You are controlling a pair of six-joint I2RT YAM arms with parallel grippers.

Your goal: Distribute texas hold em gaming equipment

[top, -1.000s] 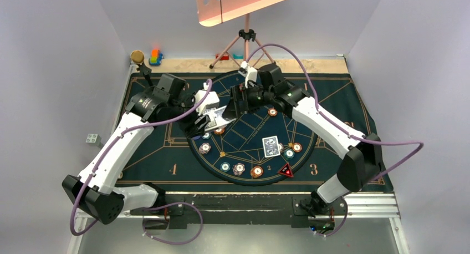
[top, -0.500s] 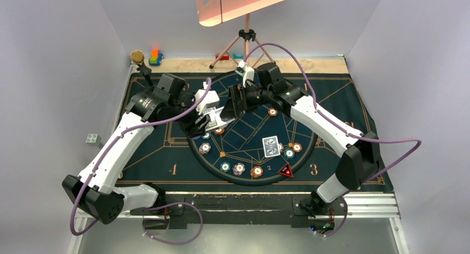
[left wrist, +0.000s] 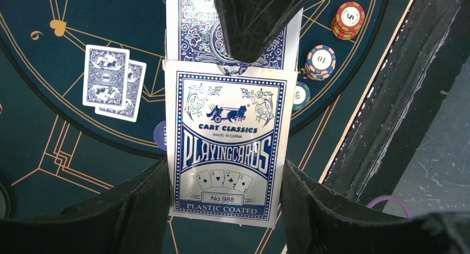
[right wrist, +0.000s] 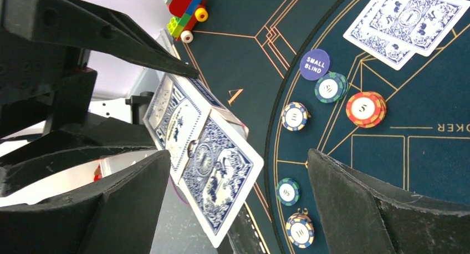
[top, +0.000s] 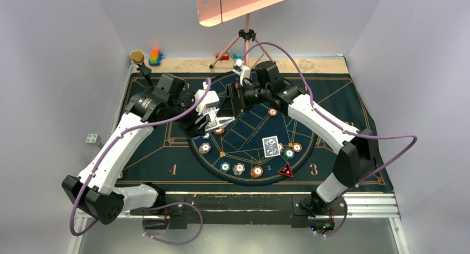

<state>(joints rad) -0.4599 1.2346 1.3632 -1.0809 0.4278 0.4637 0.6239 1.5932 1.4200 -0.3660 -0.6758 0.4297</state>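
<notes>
Card box (left wrist: 227, 148) is clamped by the left gripper (left wrist: 224, 173); a card (right wrist: 221, 182) jutting from it is flanked by the spread right gripper (right wrist: 235, 157).

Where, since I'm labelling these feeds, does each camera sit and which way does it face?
Top external: above and behind the bases, looking down on the mat; both arms show.
Left wrist: looks down at the card box gripped in the left pincer.
Right wrist: faces the card box sideways, between the fingers of the open right pincer.
Shared: both wrist views show the card box.
</notes>
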